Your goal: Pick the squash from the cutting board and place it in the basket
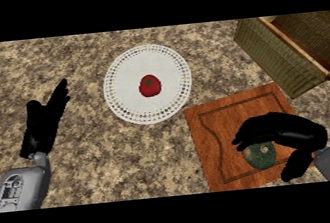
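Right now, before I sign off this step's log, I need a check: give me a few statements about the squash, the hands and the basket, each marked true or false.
The right hand curls its fingers round the squash. True.
The squash is in the basket. False: it is over the cutting board.
The left hand holds the red fruit. False: it rests open at the left; the fruit lies on the white plate.
The basket stands at the view's upper right. True.
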